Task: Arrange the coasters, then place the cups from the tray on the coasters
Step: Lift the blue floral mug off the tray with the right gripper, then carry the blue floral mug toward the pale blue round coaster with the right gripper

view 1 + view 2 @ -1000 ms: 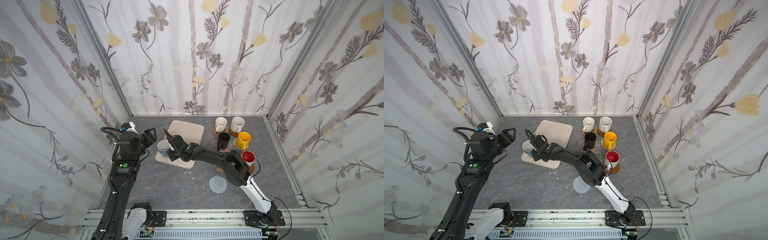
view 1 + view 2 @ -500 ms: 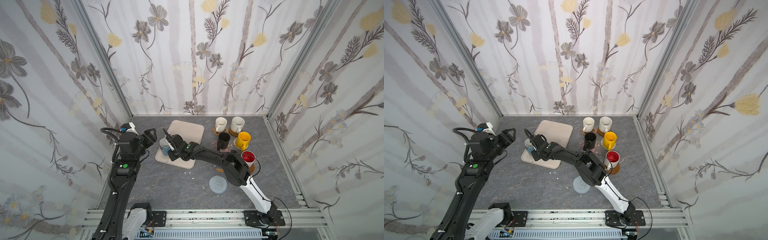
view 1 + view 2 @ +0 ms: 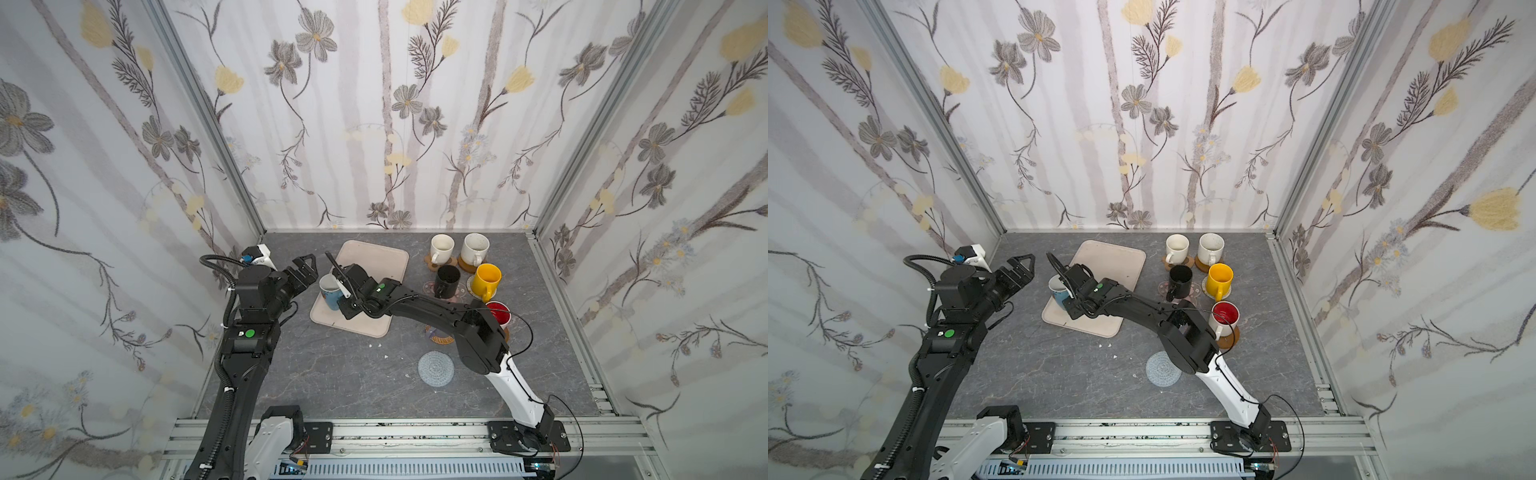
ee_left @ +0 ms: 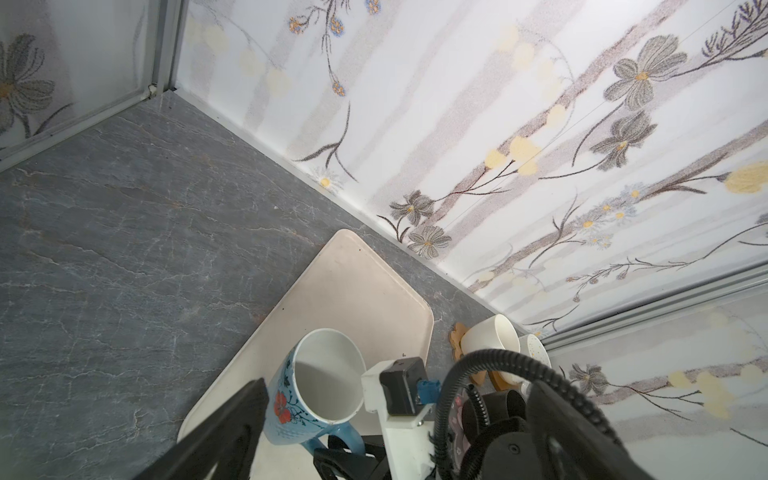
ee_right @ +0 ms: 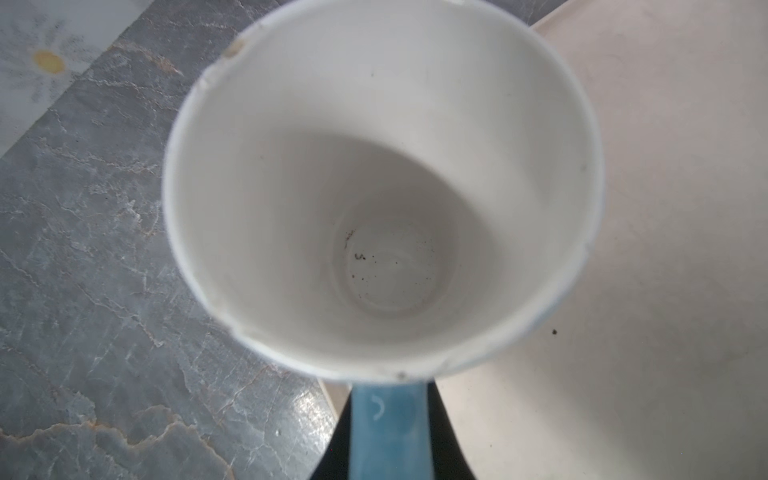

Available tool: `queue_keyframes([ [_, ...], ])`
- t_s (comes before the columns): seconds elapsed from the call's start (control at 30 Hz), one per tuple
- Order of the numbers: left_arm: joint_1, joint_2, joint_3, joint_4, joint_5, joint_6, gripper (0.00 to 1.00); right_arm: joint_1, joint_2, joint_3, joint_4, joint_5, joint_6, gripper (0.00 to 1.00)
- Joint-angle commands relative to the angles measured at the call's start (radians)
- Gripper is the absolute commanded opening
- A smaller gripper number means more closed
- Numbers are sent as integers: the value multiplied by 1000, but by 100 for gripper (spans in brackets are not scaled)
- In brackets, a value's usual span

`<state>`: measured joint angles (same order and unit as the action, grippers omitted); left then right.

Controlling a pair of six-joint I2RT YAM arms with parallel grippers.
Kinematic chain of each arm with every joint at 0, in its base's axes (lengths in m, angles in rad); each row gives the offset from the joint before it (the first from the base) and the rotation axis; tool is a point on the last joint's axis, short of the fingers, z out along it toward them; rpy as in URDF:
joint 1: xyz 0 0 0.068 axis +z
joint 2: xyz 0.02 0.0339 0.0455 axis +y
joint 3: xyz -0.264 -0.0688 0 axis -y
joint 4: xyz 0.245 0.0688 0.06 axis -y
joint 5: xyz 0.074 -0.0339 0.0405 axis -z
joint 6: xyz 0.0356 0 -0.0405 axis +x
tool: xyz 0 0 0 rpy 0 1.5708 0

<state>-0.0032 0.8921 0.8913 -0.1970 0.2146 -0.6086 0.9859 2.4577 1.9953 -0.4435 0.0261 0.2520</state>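
At the tray (image 3: 376, 259), right fingers (image 5: 448, 454) grip blue cup (image 3: 329, 291).

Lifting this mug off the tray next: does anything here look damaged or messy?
Yes. The light blue mug, gripped at its handle by the right gripper, has small chips along its rim and dark specks in its bottom. A few white crumbs lie on the table near the tray.

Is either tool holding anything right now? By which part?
The right tool is shut on the light blue mug, gripping it by its handle. The left tool is open beside the mug and holds nothing.
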Motion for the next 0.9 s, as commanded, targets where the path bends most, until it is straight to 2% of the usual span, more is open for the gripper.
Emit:
queue_keyframes([
  [0.0, -12, 4, 25, 25, 4, 15, 100, -2, -60, -25, 50, 21, -31, 0],
  [0.3, -69, 26, 67, 25, -31, 12, 100, -3, -244, -202, 105, 24, -37, 0],
  [0.67, -220, 106, 124, 25, -141, 29, 100, -19, -504, -515, 161, 46, -45, 0],
  [0.87, -278, 168, 164, 25, -157, 38, 100, -26, -667, -708, 198, 38, -42, 0],
])
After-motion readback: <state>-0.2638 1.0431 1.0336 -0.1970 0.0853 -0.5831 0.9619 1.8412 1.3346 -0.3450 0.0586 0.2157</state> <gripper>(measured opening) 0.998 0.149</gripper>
